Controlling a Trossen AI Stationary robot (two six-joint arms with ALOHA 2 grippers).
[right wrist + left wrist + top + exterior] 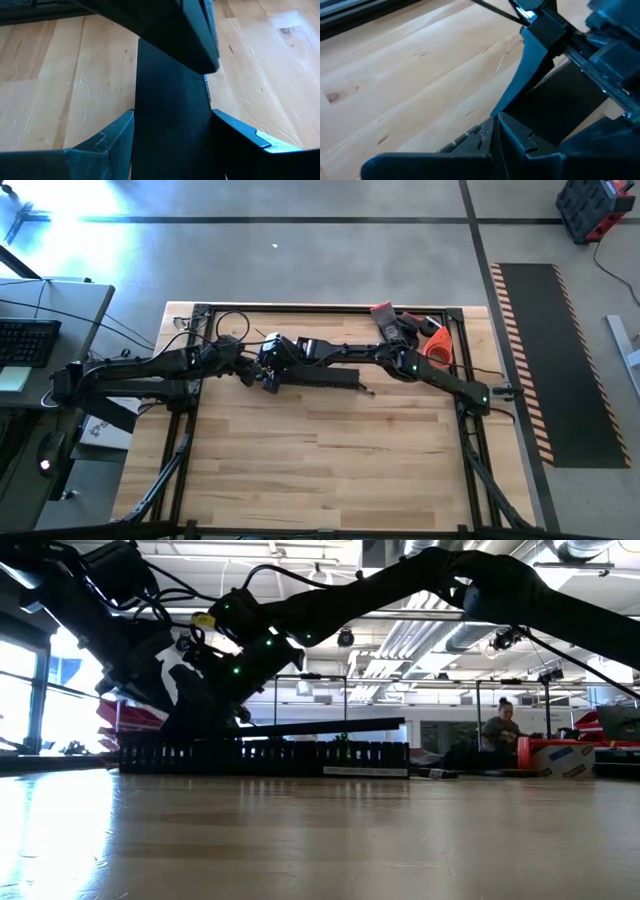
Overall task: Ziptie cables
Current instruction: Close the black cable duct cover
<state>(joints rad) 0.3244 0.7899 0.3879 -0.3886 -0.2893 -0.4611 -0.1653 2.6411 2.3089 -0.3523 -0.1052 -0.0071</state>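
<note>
Right gripper (172,122): the fingers (112,135) stand wide apart, with a flat black strip (170,100) filling the gap between them. Each finger meets an edge of the strip, so the gripper has hold of it across its width. A second dark body overhangs the strip just beyond the fingers; it cannot be identified from the right wrist view.

In the high view this gripper sits at about 11 o'clock from the centre of the table (320,470), its arm reaching in from the 3 o'clock side.

Left gripper (248,370): it is immediately beside the right gripper, on its 9 o'clock side, the arm coming in from 9 o'clock. The two heads are touching or very nearly so. Whether this gripper is clamped on anything cannot be told; its wrist view is crowded with dark parts.

Cables: no grey or whitish wires can be made out in any view. The spot where the two grippers meet is hidden by the heads themselves.

Slotted duct (325,379): long, black and comb-toothed, lying flat on the table at 12 o'clock, running from the grippers toward 3 o'clock. In the low view the strip runs just above the duct, slightly tilted.

Surroundings: a red tool (385,320) and an orange tool (435,345) lie near the table's 1 o'clock corner. A keyboard (25,342) sits on a desk off the 9 o'clock side. A black floor mat (560,360) with a striped edge lies off the 3 o'clock side. A person (500,730) is seated in the room behind.
</note>
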